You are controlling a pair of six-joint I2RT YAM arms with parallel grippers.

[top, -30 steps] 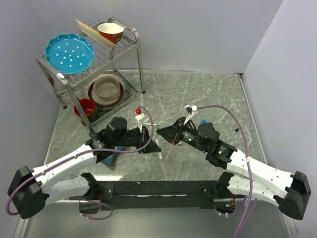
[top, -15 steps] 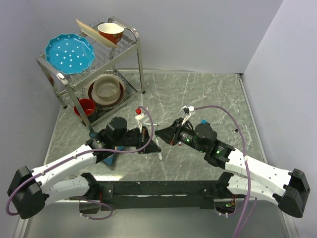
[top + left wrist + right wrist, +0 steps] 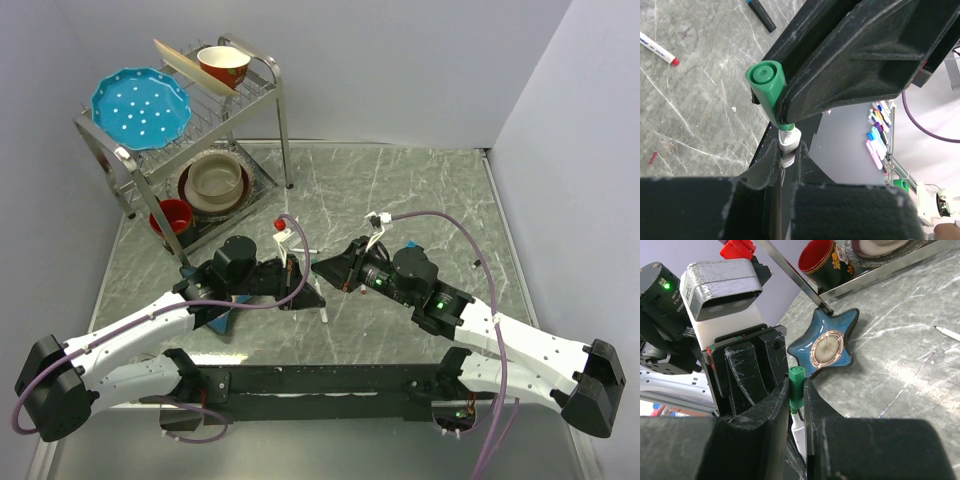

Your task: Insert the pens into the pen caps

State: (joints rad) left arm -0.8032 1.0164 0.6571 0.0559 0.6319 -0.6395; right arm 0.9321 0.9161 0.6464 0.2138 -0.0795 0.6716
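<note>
Green pen cap [image 3: 767, 92] and white pen [image 3: 789, 142] meet end to end in the air above the middle of the table [image 3: 420, 190]. On the left, the left gripper [image 3: 786, 162] is clamped on the pen's barrel, with the tip pointing at the cap. On the right, the right gripper [image 3: 796, 385] is pinched tight on the cap.

Over the last second the right arm has slid a little leftward, closing the gap to the left gripper, while the left arm has kept its place. I take this as the cap being pushed onto the tip. A white collar shows below the cap, so it looks not fully seated yet.

Counted: one green cap, and no other cap that I can pick out for sure. One pen is in the grip. In the left wrist view two pens lie loose on the table, a red-tipped pen [image 3: 657, 48] at left and a dark pen [image 3: 761, 8] further right. The right wrist view shows one dark-tipped pen [image 3: 949, 333] at its right edge. I cannot tell whether that makes a third loose pen.
</note>
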